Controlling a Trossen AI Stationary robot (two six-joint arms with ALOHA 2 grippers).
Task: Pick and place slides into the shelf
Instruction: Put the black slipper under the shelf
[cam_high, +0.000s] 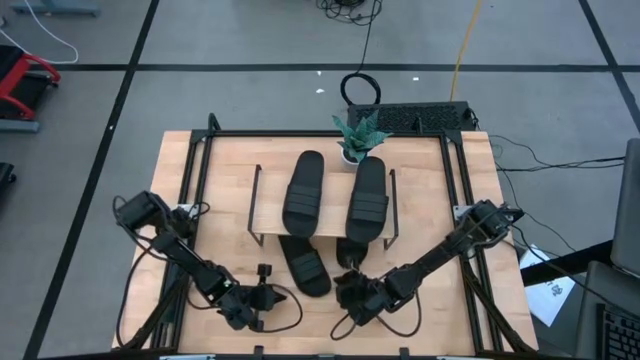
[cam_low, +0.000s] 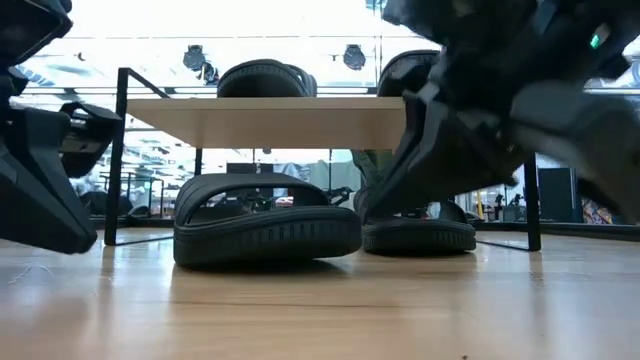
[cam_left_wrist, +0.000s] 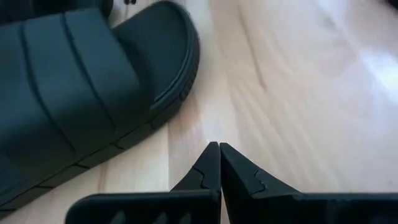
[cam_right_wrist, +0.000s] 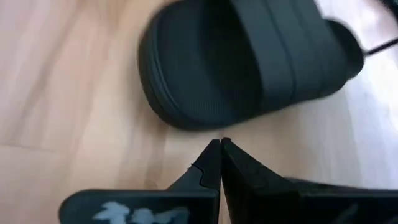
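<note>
Two black slides (cam_high: 303, 190) (cam_high: 367, 198) lie side by side on the shelf's wooden top board (cam_high: 265, 200). Two more stand on the table under it: one (cam_high: 305, 265) sticks out toward the near edge, the other (cam_high: 350, 250) is mostly beneath the board. In the low view they show as the left slide (cam_low: 265, 225) and the right slide (cam_low: 420, 235) below the board (cam_low: 265, 122). My left gripper (cam_high: 268, 296) (cam_left_wrist: 219, 149) is shut, low over the table beside the left slide's near end (cam_left_wrist: 81, 93). My right gripper (cam_high: 348, 283) (cam_right_wrist: 221, 146) is shut, just short of the right slide's near end (cam_right_wrist: 249, 56).
A small potted plant (cam_high: 358, 140) stands at the shelf's far edge. A dark metal frame (cam_high: 200, 170) runs around the tabletop. Thin cables loop on the table by both grippers (cam_high: 290, 310). Bare wood lies between the shelf and the near edge (cam_low: 320, 310).
</note>
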